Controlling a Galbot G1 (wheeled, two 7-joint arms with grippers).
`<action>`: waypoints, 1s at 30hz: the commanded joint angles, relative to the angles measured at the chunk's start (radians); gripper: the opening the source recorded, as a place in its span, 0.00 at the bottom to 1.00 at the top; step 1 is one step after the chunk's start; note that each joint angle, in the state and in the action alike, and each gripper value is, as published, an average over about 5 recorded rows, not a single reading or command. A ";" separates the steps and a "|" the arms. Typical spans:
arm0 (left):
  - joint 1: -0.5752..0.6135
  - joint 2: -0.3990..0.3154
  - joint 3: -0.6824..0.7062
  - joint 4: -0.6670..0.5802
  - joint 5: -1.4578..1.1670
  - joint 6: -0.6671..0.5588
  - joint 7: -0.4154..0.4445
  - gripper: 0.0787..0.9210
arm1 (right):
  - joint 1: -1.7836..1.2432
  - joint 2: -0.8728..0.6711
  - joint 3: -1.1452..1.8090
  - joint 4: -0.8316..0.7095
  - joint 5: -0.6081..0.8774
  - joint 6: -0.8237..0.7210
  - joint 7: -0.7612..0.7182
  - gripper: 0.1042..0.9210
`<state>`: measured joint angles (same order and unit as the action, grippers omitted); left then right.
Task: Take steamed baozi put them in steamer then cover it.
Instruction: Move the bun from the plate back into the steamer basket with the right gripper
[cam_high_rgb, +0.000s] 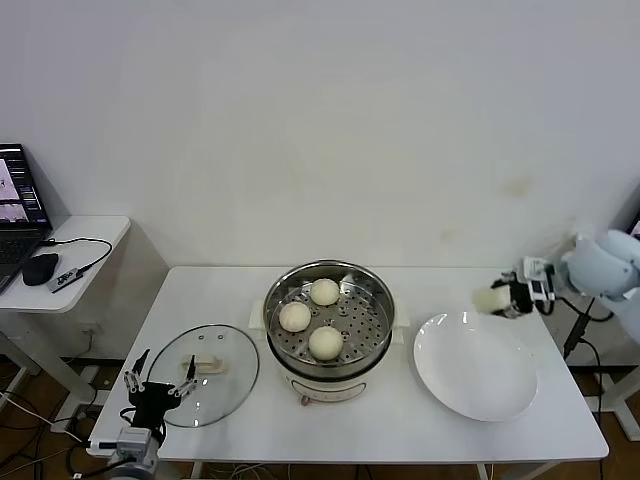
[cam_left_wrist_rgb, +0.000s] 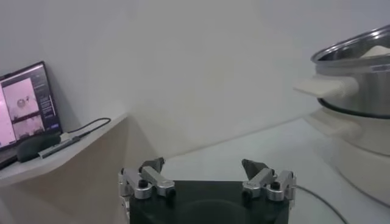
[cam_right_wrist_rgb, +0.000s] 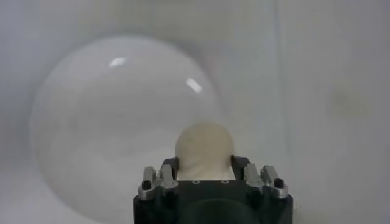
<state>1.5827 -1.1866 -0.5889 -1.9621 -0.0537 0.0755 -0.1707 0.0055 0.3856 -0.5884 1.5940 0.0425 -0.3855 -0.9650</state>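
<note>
Three cream-white baozi (cam_high_rgb: 311, 318) lie on the perforated tray inside the steel steamer (cam_high_rgb: 372, 330) at the table's middle. My right gripper (cam_high_rgb: 497, 300) is shut on another baozi (cam_right_wrist_rgb: 204, 148), held in the air over the far edge of the white plate (cam_high_rgb: 475, 375). The glass cover (cam_high_rgb: 228, 382) with its cream handle lies flat on the table left of the steamer. My left gripper (cam_high_rgb: 158, 375) hangs open and empty at the near left, just in front of the cover. In the left wrist view the steamer (cam_left_wrist_rgb: 359, 79) stands off to one side of those fingers.
The plate (cam_right_wrist_rgb: 91, 134) holds nothing. A side table (cam_high_rgb: 80, 240) with a laptop, a mouse and a cable stands at the far left. A white wall rises behind the table.
</note>
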 joint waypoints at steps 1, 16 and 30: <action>0.010 -0.004 -0.005 -0.013 0.003 0.000 -0.001 0.88 | 0.349 0.052 -0.242 0.142 0.217 -0.152 0.057 0.56; 0.023 -0.030 -0.021 -0.036 0.011 -0.002 -0.004 0.88 | 0.490 0.350 -0.486 0.112 0.406 -0.258 0.229 0.57; 0.018 -0.048 -0.029 -0.046 0.018 -0.004 -0.006 0.88 | 0.360 0.505 -0.553 0.037 0.453 -0.339 0.338 0.57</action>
<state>1.6015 -1.2319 -0.6149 -2.0063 -0.0356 0.0724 -0.1763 0.3935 0.7697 -1.0674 1.6654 0.4397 -0.6689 -0.7003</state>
